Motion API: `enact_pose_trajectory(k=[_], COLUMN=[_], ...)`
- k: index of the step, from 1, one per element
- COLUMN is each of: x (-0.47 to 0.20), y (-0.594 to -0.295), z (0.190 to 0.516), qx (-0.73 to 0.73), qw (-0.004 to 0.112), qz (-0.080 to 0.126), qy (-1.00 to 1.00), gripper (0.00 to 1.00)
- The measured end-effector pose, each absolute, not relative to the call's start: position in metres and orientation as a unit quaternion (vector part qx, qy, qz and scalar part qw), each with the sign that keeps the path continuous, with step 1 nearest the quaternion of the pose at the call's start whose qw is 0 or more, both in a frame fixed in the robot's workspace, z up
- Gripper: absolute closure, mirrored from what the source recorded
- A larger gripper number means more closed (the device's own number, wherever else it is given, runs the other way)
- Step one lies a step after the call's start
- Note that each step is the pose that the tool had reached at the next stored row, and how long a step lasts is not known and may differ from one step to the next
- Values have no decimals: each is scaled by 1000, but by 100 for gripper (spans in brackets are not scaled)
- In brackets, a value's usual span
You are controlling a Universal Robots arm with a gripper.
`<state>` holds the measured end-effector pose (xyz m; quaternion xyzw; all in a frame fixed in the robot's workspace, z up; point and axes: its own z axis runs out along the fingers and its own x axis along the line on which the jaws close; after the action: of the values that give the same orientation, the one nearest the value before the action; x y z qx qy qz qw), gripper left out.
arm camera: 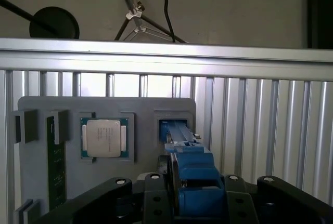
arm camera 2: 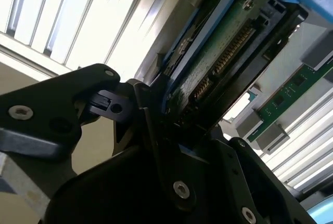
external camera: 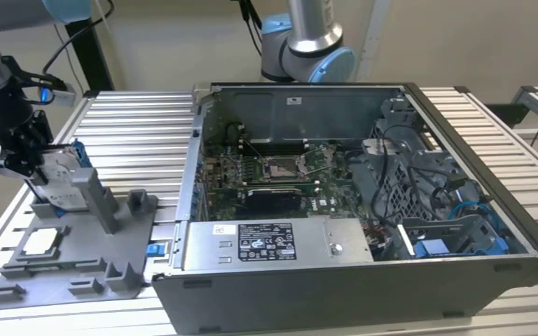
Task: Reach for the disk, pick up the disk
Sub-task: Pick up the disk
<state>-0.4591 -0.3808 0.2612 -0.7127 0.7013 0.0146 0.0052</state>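
The gripper (external camera: pixel 31 166) is clamped on the disk (external camera: pixel 61 175), which stands on its edge over the grey tray (external camera: pixel 73 262) on the desk (external camera: pixel 129 133), at the exterior view's left. In the first wrist view its blue frame sits between the fingers (arm camera: pixel 155 195). I cannot tell if it touches the tray.

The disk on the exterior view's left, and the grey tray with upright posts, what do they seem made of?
The flat rectangular silver-grey disk: bare metal, going by its dull sheen; its bright blue frame looks like moulded plastic. The grey holder tray: probably matte plastic, uniform and unshiny.
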Motion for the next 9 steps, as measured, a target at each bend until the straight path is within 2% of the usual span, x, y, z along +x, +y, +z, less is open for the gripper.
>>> enact_pose_trajectory(k=[9], x=[-459], y=[-381], z=[266], qx=[-713], qw=[5], qz=[14], qy=[701], gripper=[100])
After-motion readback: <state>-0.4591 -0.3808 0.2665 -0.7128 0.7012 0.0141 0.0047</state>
